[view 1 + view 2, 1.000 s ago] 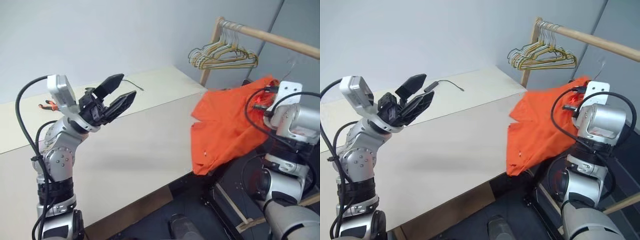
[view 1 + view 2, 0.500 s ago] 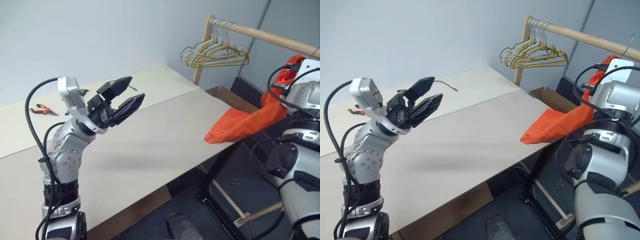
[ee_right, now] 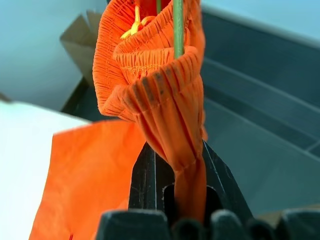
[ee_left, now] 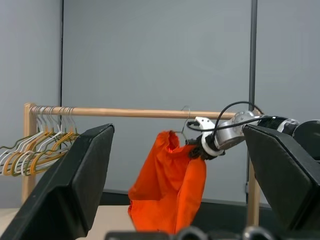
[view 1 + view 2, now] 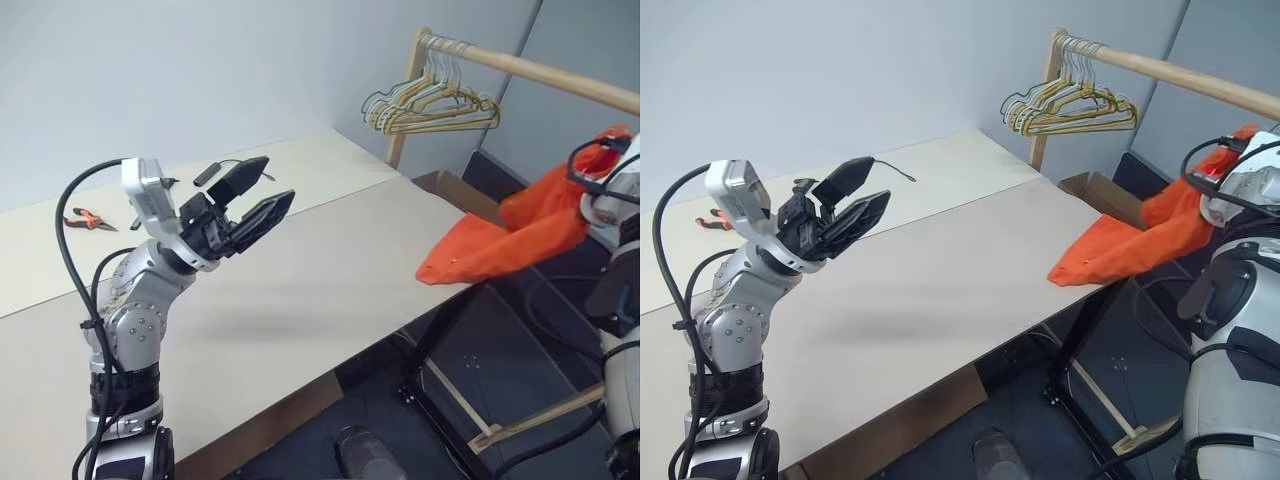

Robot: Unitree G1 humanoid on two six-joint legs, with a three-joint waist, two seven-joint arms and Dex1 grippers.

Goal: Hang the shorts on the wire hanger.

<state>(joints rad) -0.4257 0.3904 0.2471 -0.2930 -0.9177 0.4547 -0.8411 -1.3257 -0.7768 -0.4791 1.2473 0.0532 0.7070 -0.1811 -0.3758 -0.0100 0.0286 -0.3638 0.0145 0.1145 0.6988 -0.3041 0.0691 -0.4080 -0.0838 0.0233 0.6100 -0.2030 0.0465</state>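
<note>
Counting one pair of shorts, bright orange, stretching as a long diagonal band from the right edge of the left eye frame down-left to the table. Trailing the lower hem over the table's right-hand corner, lifting the gathered waistband end toward the upper right. Pinching that bunched waistband in the right claw, black fingers closing tight on the fabric. Showing one thin green wire, the wire hanger, rising straight up through the waistband folds in the right wrist view; hook not clearly readable there. Holding the left claw up at centre left, fingers spread wide, gripping nothing, well apart from the shorts. Hanging one bunch of yellow, green and grey hangers from one wooden rail across the upper right; individual hangers too crowded for counting. Lying on the table at the far left, one pair of orange-handled pliers; one small dark cabled item just behind the left claw.
</note>
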